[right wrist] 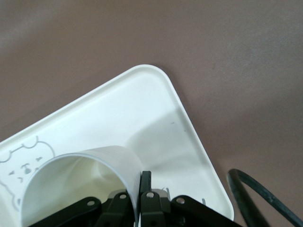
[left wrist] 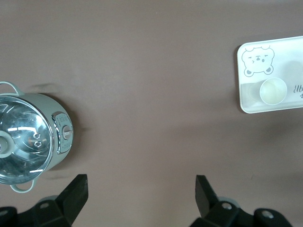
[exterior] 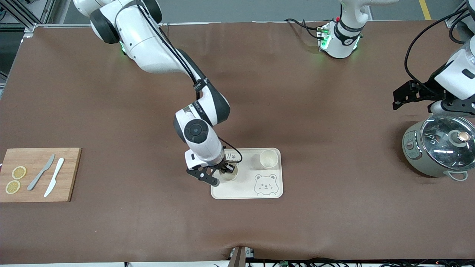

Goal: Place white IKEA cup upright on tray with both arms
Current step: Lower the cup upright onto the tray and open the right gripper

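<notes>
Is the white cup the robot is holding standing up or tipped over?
Upright: in the front view the white cup shows its round open mouth facing up on the cream tray. The right gripper pinches its rim.

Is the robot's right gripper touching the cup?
Touching. The right wrist view shows the right gripper pinching the wall of the cup over the tray.

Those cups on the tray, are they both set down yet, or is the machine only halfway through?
One white cup already stands upright on the tray, free of any end effector. The right end effector is shut on the rim of a second cup over the tray; letting go is left. The left end effector waits open above the table beside the pot.
</notes>
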Motion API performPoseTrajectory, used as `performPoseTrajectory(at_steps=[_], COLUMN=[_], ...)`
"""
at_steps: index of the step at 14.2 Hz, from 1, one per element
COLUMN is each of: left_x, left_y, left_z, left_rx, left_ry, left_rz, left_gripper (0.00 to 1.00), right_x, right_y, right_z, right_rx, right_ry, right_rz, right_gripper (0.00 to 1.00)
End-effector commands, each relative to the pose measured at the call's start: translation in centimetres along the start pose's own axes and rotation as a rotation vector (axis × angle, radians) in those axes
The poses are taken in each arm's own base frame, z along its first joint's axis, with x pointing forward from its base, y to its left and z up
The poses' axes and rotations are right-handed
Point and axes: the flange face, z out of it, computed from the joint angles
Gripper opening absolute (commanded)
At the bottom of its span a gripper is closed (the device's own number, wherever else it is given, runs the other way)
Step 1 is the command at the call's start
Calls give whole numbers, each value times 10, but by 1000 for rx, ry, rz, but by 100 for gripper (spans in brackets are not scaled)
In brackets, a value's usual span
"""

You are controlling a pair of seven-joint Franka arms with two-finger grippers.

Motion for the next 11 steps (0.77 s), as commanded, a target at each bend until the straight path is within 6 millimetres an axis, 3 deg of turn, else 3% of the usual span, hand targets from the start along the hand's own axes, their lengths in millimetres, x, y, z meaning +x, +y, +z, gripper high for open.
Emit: performPoseTrajectory(at_steps=[1,11], left_x=[-3,2], left_y=[-5,-6], left_z=[-1,3], left_rx=[-16,-16], left_ry=[15,25], left_rz=[9,5], left_gripper=[100,100], right_x=[-3,-10], right_y=[-3,-2], right_z=[5,25], right_rx=[-19,5], right_ry=[38,62], right_rz=[10,18], right_gripper=[0,0])
